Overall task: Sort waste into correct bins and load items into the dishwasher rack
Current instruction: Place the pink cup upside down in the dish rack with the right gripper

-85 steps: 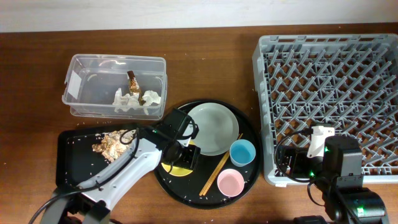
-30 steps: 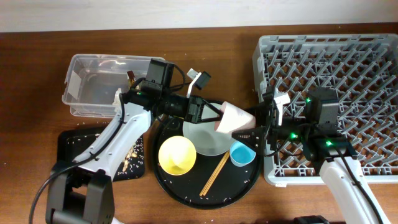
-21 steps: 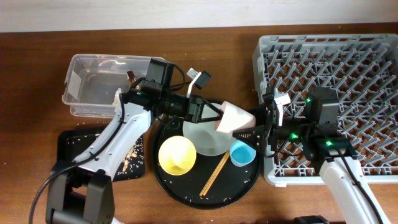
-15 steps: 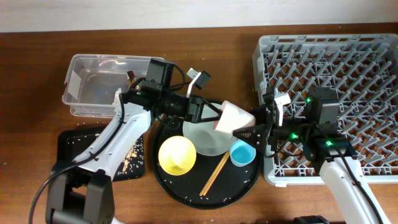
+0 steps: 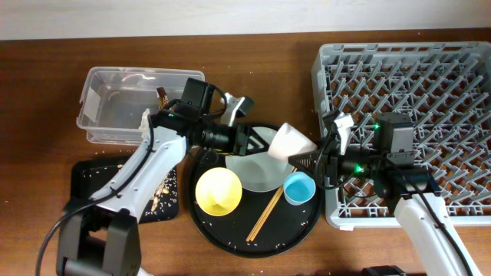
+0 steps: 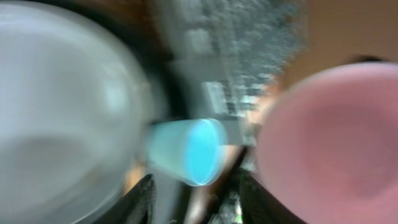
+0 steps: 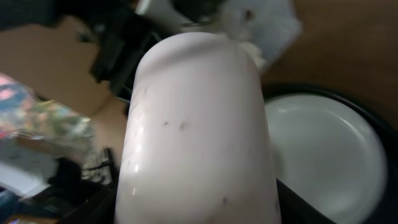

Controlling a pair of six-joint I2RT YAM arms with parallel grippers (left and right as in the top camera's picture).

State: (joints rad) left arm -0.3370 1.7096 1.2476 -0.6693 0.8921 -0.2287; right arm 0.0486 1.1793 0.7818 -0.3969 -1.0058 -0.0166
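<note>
Pink cup (image 5: 293,140) now gripped by right hand (image 5: 308,159); left hand (image 5: 252,140) released, partly open.

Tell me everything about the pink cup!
The pink cup is pale pink and smooth, and looks like plastic, with a few tiny dark specks on its outside. It is tipped on its side, apparently lifted high above the edge of the plate. Its open mouth faces the left gripper, which appears clear of it. The right gripper holds it, one finger on each side. It looks empty.
</note>
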